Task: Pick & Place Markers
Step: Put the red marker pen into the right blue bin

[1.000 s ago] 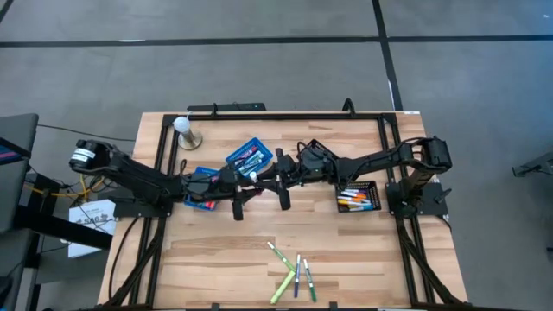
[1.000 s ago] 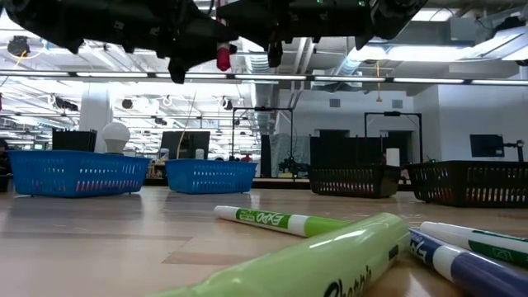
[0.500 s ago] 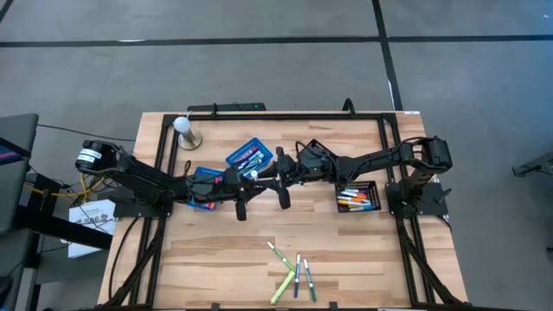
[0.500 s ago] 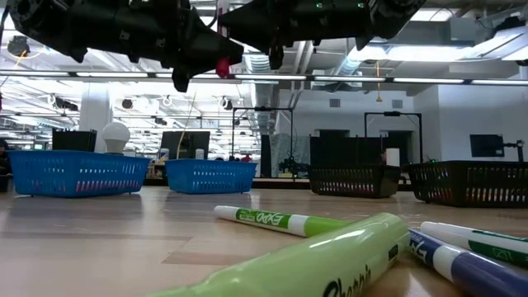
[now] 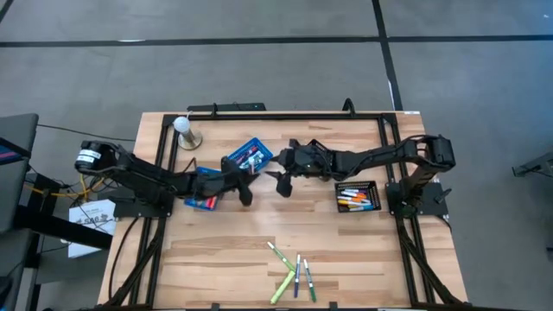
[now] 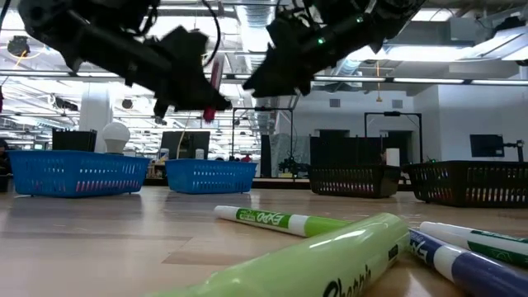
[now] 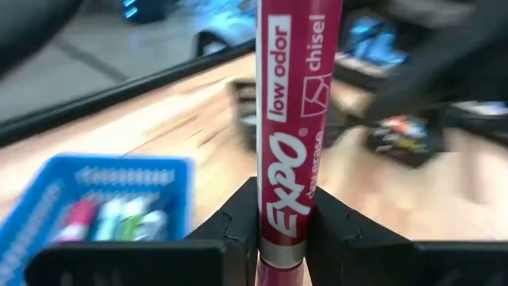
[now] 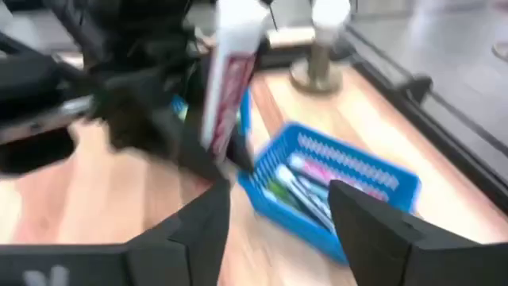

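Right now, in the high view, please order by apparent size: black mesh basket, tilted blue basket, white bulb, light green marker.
Largest: black mesh basket and tilted blue basket, look alike, not ranked.
Then: white bulb.
Last: light green marker, longer than the bulb but much thinner; unsure.

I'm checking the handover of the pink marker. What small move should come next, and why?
Probably the left gripper should carry the pink marker toward a blue basket. Its fingers are clamped on the marker, while the right gripper stands open and empty beside it, so the handover looks done.
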Tool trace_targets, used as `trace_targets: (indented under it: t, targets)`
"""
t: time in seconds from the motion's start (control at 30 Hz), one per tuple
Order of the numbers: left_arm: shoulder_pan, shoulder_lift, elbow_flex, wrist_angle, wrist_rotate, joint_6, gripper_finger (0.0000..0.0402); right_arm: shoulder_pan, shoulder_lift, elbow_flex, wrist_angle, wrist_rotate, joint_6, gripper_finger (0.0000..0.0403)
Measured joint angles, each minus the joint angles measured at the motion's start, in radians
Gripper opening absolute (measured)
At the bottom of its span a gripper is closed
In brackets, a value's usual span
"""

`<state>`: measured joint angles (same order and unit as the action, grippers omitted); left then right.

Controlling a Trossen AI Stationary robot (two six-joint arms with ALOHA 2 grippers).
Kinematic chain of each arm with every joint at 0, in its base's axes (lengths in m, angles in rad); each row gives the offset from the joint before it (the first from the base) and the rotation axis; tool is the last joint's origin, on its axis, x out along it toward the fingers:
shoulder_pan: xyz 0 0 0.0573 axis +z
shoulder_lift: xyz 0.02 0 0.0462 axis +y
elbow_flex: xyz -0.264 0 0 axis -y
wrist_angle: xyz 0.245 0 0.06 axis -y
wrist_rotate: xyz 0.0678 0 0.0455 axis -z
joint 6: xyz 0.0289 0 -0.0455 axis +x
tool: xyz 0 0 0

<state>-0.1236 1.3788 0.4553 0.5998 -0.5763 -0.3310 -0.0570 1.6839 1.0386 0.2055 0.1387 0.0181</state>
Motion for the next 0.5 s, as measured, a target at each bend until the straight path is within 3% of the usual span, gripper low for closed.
trace_targets:
  t: [0.3,0.5]
  targets:
    - [0.235,0.000,0.001,-0.200,0.015,-0.067,0.0063,-0.018,-0.030,0.000,-0.082,-0.008,0.104,0.0229]
    - [0.353,0.000,0.001,-0.216,0.197,-0.021,0.0080,-0.016,-0.030,0.000,-0.082,-0.016,0.105,0.0224]
